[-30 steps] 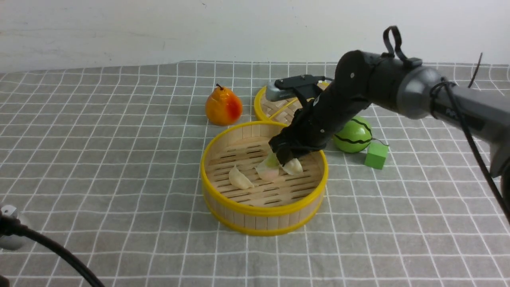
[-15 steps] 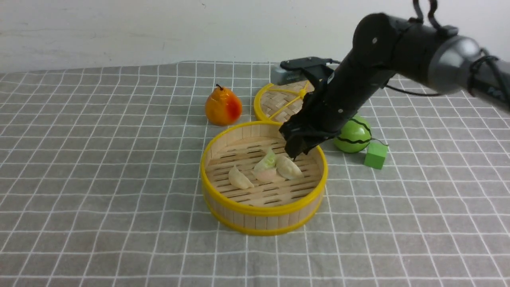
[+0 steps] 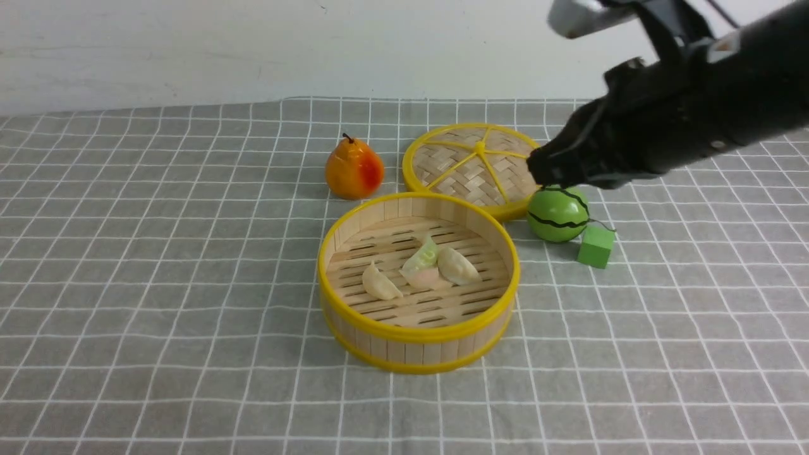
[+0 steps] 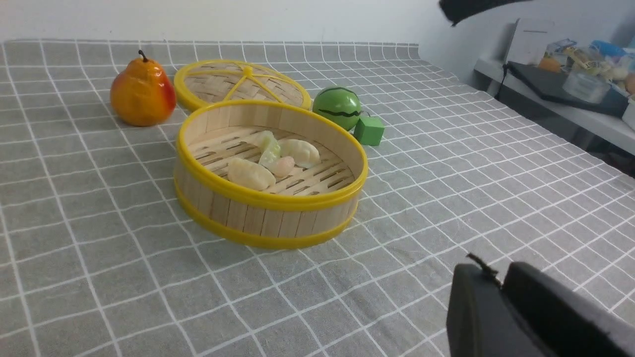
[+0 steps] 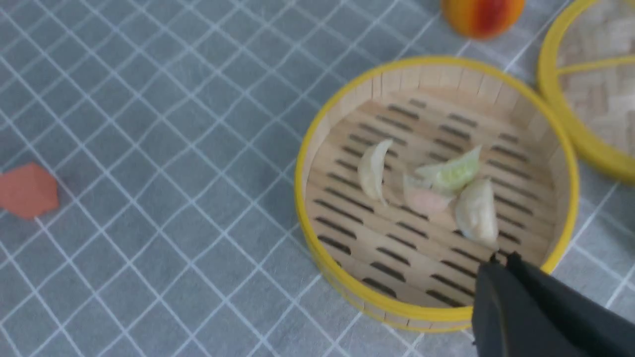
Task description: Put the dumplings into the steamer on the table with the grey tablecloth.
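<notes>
Right hand (image 3: 537, 170) has risen to upper right, clenched, empty; we count four dumplings (image 3: 422, 270) in steamer (image 3: 417, 333), lower left of it.

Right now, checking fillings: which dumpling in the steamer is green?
The pale green dumpling, middle rear; left one and right one are cream, front one pinkish.
</notes>
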{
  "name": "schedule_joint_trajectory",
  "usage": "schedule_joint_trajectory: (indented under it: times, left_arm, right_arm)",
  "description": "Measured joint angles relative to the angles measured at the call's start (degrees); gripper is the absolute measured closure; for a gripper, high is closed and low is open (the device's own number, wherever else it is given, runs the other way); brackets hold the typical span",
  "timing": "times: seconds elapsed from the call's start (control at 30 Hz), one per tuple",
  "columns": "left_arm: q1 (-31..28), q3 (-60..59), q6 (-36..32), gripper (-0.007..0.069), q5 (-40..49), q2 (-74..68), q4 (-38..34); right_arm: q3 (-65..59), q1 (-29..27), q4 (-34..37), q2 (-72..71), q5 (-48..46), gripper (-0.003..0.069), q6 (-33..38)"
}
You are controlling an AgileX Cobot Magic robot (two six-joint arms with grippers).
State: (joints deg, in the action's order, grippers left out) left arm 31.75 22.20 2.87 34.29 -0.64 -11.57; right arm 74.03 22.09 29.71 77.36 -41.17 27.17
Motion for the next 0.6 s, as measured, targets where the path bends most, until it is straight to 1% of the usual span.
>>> schedule_joint_trajectory:
  times: [0.03,0.07,0.13,0.2,0.3,0.43,0.6]
  left_arm:
    - [0.0,0.0,0.0,0.0552,0.0,0.0,0.0]
    - [0.0,0.0,0.0,0.0550,0.1,0.0,0.0]
    - [0.0,0.0,0.0,0.0550,0.3,0.0,0.0]
    - [0.0,0.0,0.0,0.0548,0.5,0.0,0.0]
    - [0.0,0.0,0.0,0.0546,1.3,0.0,0.0]
    - [0.0,0.0,0.0,0.0543,1.9,0.0,0.0]
    - [0.0,0.0,0.0,0.0543,1.9,0.0,0.0]
  right_arm:
    - [-1.3,0.0,0.3,-1.4,1.1,0.0678,0.4]
    - [-6.5,0.0,1.8,-6.8,5.9,0.0676,2.2]
    - [-12.0,0.0,3.3,-12.8,9.8,0.0675,3.8]
    - [-18.2,0.0,4.8,-19.8,14.6,0.0673,4.4]
    - [-24.2,0.0,5.9,-26.6,19.3,0.0672,4.7]
    - [-29.5,0.0,6.1,-34.9,22.9,0.0670,4.9]
    - [-32.1,0.0,6.1,-40.1,23.5,0.0664,5.0]
